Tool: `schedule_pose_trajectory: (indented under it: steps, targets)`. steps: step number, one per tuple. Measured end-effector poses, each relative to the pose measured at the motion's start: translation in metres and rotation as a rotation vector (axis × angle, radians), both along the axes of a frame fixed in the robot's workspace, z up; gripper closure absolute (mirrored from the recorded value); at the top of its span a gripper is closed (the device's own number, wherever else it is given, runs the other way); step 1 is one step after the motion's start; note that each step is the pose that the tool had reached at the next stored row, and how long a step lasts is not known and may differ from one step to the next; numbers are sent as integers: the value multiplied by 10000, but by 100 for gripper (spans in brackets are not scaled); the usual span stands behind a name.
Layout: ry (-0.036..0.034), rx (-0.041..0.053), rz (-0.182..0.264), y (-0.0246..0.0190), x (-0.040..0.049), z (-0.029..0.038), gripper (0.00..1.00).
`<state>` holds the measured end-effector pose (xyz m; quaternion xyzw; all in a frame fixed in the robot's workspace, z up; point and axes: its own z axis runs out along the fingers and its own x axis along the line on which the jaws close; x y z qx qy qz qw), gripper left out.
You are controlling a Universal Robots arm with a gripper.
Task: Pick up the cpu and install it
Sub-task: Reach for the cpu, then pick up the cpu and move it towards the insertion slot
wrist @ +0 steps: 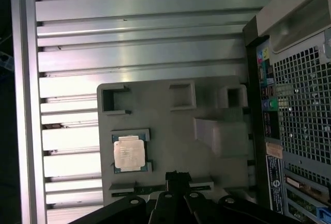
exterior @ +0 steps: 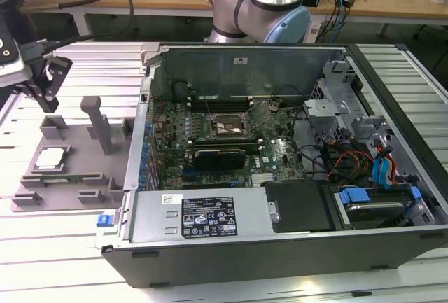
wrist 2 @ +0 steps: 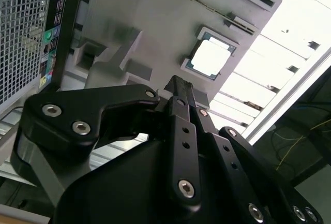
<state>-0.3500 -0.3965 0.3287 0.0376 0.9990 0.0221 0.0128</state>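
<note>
The small, flat, square cpu [exterior: 50,157] with its silvery metal top plate lies face up in a shallow recess of the grey plastic tray [exterior: 84,156], which rests on the ribbed aluminium table [exterior: 105,51] just beside the open dark grey computer case [exterior: 315,247].

The black end effector [exterior: 49,103] hangs above the far part of the tray, apart from the chip. In the exterior view the cpu sits on the tray's left side, almost in line with the tool and only slightly off to one side. In the first wrist view the end effector [wrist: 176,175] narrows to one dark point, so it reads as pressed together with nothing pinched.

The chip [wrist: 129,152] is nearly square, so it has no strong long axis, and its edges run parallel to the tray's edges. The black rectangular socket frame [exterior: 220,127] inside the case lies well apart, to the exterior view's right.
</note>
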Motion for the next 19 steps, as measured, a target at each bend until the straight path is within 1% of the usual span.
schedule_pose_trajectory:
  steps: [1, 2, 15, 19]
  targets:
    - [1, -1, 0, 10, -40, -36, 89]
    - [-2, 1, 1, 11, -50, -42, 89]
    - [0, -1, 1, 10, -76, -46, 89]
    - [-1, 0, 0, 12, -106, -65, 89]
